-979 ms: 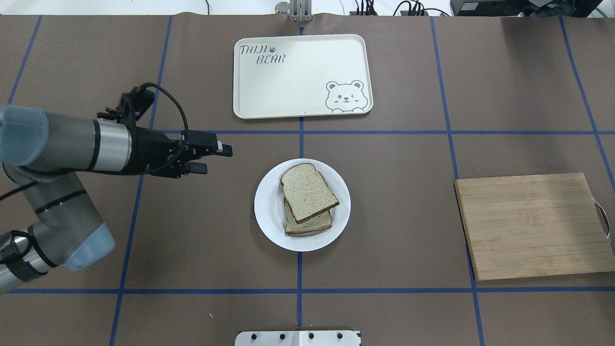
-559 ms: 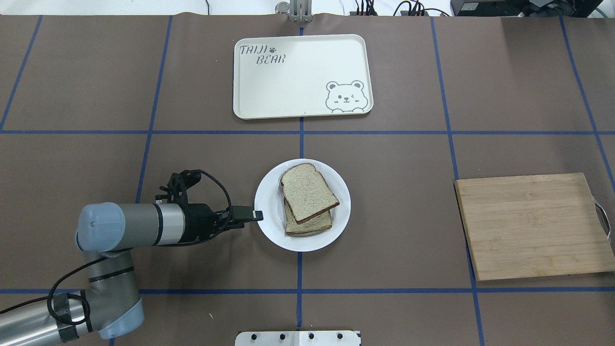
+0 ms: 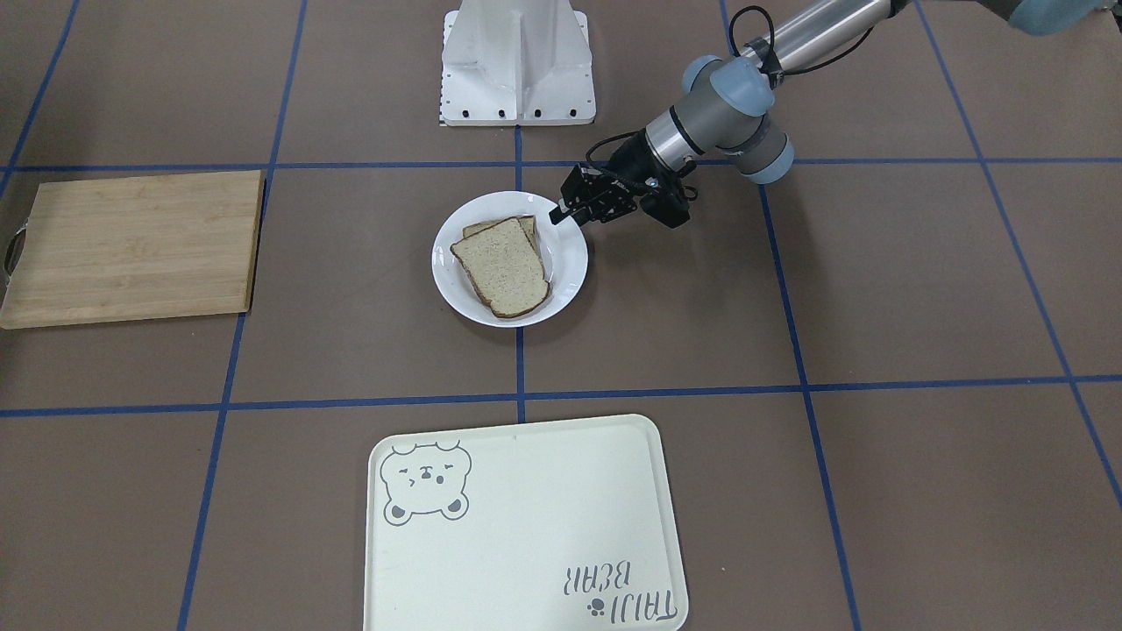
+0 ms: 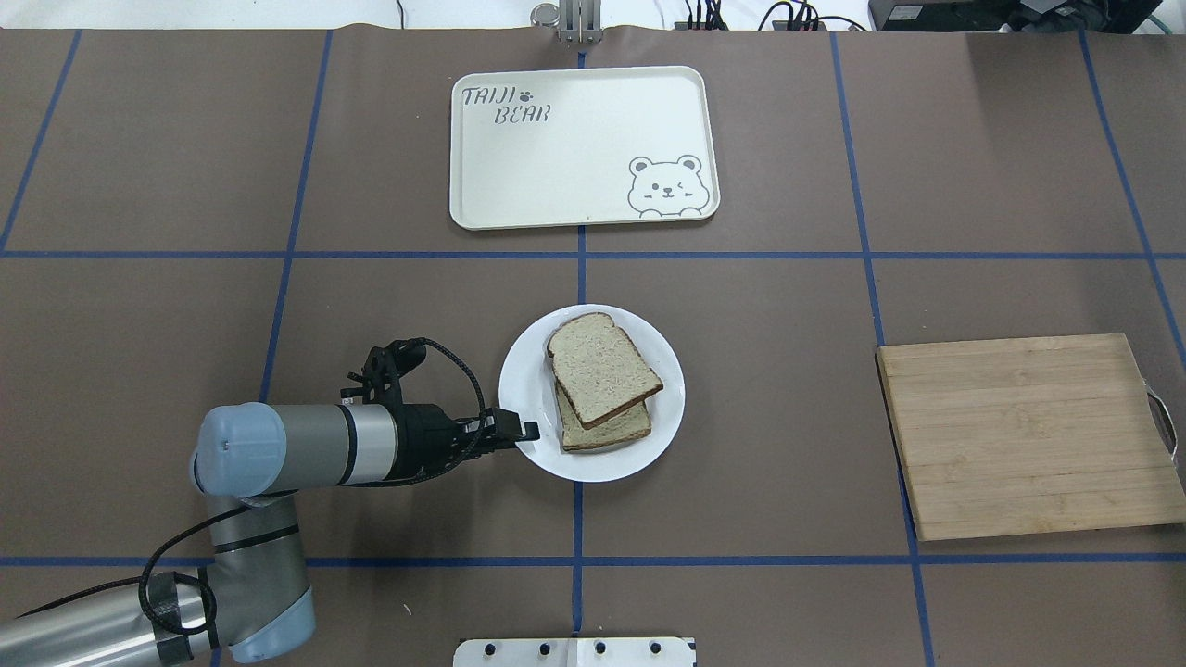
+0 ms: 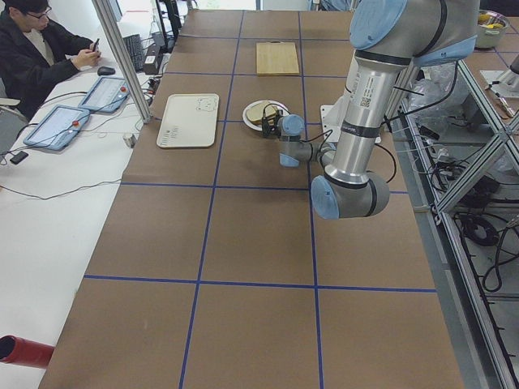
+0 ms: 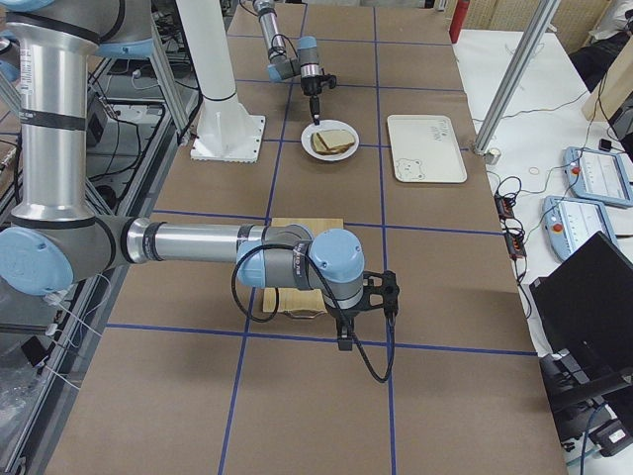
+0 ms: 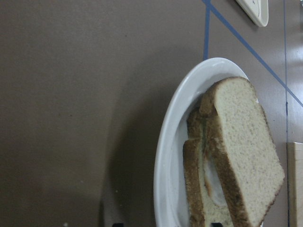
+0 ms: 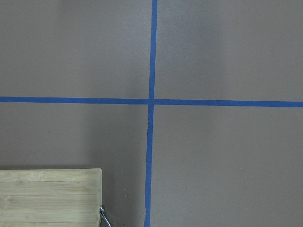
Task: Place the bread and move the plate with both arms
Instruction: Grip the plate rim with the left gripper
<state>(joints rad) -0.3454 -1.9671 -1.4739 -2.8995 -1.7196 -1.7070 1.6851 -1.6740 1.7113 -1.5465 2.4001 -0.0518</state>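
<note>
The white plate [image 4: 669, 408] sits mid-table. The plain bread [image 4: 602, 369] lies on top of a second slice [image 4: 607, 434]. In the left wrist view, egg white shows between the bread [image 7: 241, 146] and that lower slice. My left gripper [image 4: 524, 431] is at the plate's left rim, and the front view shows it [image 3: 561, 215] there too. It is open, with one jaw above the rim [image 7: 163, 156] and one below. My right gripper [image 6: 343, 341] hangs low beside the cutting board; I cannot tell whether it is open or shut.
A cream bear-print tray [image 4: 574, 144] lies beyond the plate. A wooden cutting board [image 4: 1028, 435] lies at the right, and its corner shows in the right wrist view [image 8: 47, 196]. Blue tape lines cross the brown table.
My left arm swung in from the far left and came down to the plate's left rim. The plate and both slices have shifted slightly right.
</note>
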